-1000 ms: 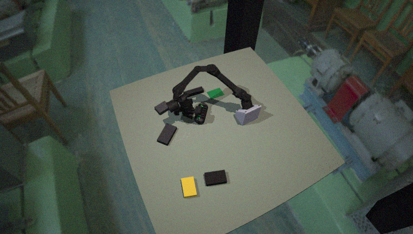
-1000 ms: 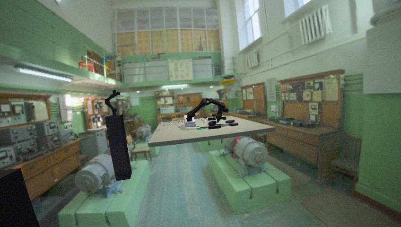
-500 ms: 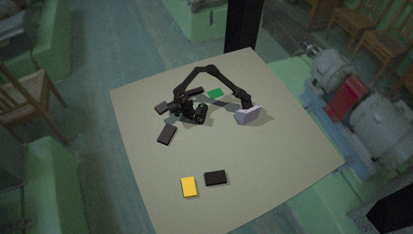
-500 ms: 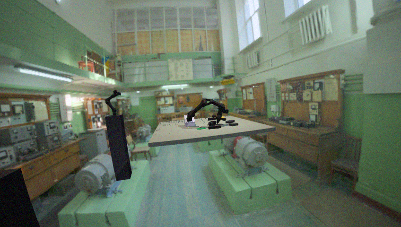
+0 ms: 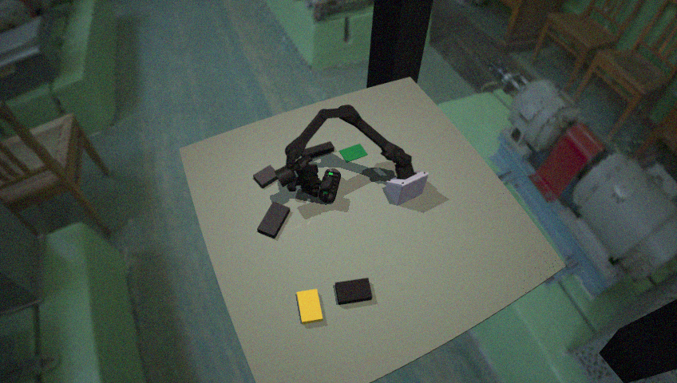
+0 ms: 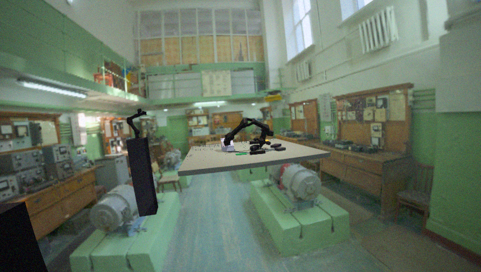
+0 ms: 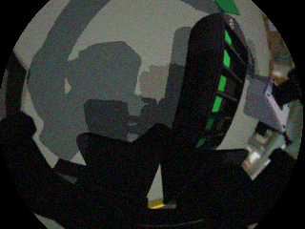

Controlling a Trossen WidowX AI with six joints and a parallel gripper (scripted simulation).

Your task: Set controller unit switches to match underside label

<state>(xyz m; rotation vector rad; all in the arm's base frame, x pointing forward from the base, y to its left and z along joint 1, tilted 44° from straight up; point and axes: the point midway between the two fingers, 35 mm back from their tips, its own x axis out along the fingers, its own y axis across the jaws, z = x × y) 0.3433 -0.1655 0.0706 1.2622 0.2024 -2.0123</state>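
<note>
The dark controller unit sits on the bench, with its row of switches visible at a steep angle in the wrist view. Green ends show on all six switches there, the two nearest the fingers dimmer; which ends are pressed down is unclear. The label on its underside is hidden. My gripper is shut and empty, low at the unit's left long side in the top view. Whether its tips touch the unit, and whether the unit is slightly tilted, I cannot tell.
A green plate and a black bar lie behind the unit. Two grey-brown blocks lie left. A yellow block and a black block lie in front. The arm's pale mount stands right.
</note>
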